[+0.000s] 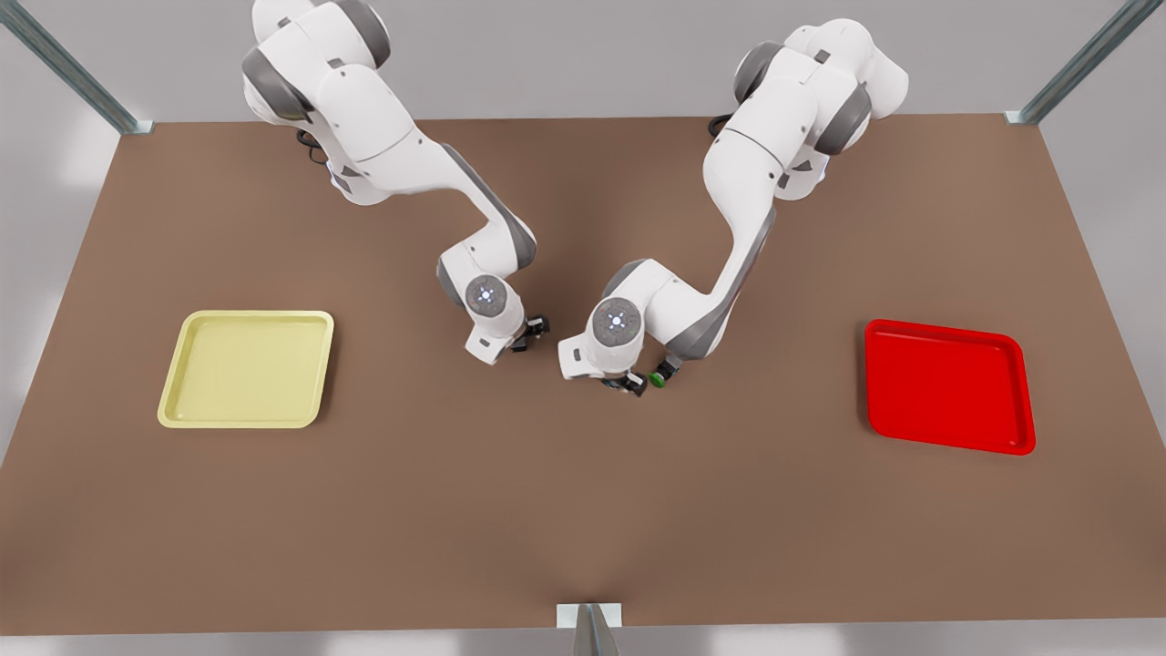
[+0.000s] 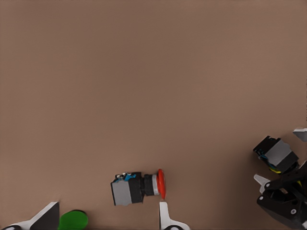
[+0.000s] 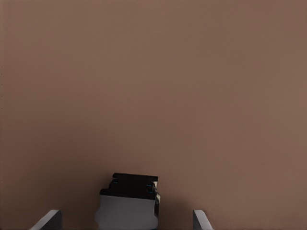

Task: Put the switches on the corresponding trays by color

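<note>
Nearest the front camera, a short grey metal post (image 1: 590, 629) stands at the edge of the brown tabletop (image 1: 583, 510). Farther back, the shallow pale yellow square plastic tray (image 1: 246, 369) lies at the front view's left and the bright red square plastic tray (image 1: 947, 387) at its right. They are well apart, with both arms reaching down between them.

The left tool (image 1: 633, 384) is on the arm at the front view's right, low over the tabletop. The front view shows a small green-capped push-button switch (image 1: 658, 376) just beside it. The left wrist view shows more. The tool's (image 2: 109, 205) white fingers (image 2: 165, 218) are spread wide, the green cap (image 2: 73, 220) is close to one finger, and the tiny red-capped switch with a grey-and-black blocky body (image 2: 139, 187) lies on its side just ahead of the gap, untouched.

The right tool (image 1: 533, 330) hangs just beside the left one. In the right wrist view this tool (image 3: 127, 213) is also wide, with a grey-and-black switch body (image 3: 127, 203) between its fingers and no cap colour visible. The left wrist view shows that same tool (image 2: 283, 191) farther off. A sliver of what looks like yellow shows on its switch (image 2: 277, 155), though that is hard to confirm.
</note>
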`<state>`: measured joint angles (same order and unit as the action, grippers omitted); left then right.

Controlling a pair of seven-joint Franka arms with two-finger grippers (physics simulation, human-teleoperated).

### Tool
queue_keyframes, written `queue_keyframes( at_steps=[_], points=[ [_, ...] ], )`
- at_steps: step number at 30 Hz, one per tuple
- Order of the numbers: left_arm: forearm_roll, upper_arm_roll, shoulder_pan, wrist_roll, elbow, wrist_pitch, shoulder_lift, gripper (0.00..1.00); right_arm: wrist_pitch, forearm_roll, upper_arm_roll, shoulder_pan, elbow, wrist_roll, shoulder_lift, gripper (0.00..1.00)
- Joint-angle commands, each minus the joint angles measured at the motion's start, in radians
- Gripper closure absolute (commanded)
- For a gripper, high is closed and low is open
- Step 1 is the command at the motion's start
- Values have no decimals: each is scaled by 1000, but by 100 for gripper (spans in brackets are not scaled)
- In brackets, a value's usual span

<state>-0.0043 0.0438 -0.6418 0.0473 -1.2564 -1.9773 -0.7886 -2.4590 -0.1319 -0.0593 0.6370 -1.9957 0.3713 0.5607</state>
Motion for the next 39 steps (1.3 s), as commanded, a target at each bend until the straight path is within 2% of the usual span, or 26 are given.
queue_keyframes(
  at_steps=[1,2,4,7,8,9,10,16,19,23,27,33,39],
  points=[
    [3,-11,1,78,0,0,0,0,0,0,10,12,1,0,2,0],
    [0,-71,-6,322,0,6,6,0,0,0,15,15,1,0,5,0],
    [-2,-111,-2,641,0,25,9,0,3,2,15,13,1,-3,4,2],
    [-13,-128,13,908,-21,43,9,0,5,2,15,10,1,-2,4,31],
    [-13,-127,14,940,-38,55,9,0,9,2,15,9,1,-2,4,39],
    [-13,-116,24,1014,-54,55,9,0,9,2,15,10,1,-2,4,40],
    [-13,-114,24,1085,-67,64,11,0,9,2,15,10,1,0,4,40],
    [-13,65,85,1085,-152,72,19,0,14,2,16,13,3,0,2,41],
    [-14,90,83,1076,-152,29,11,0,15,2,16,12,5,0,1,43],
    [151,88,59,1088,-150,-100,2,0,15,2,16,13,12,0,2,44],
    [263,87,59,1125,-153,-95,8,0,15,2,18,10,12,-5,4,45],
    [254,90,56,1184,-158,-103,-6,0,15,2,18,10,11,-3,4,46],
    [254,117,71,1203,-255,-135,23,1,17,2,18,7,12,-6,2,48]
  ],
)
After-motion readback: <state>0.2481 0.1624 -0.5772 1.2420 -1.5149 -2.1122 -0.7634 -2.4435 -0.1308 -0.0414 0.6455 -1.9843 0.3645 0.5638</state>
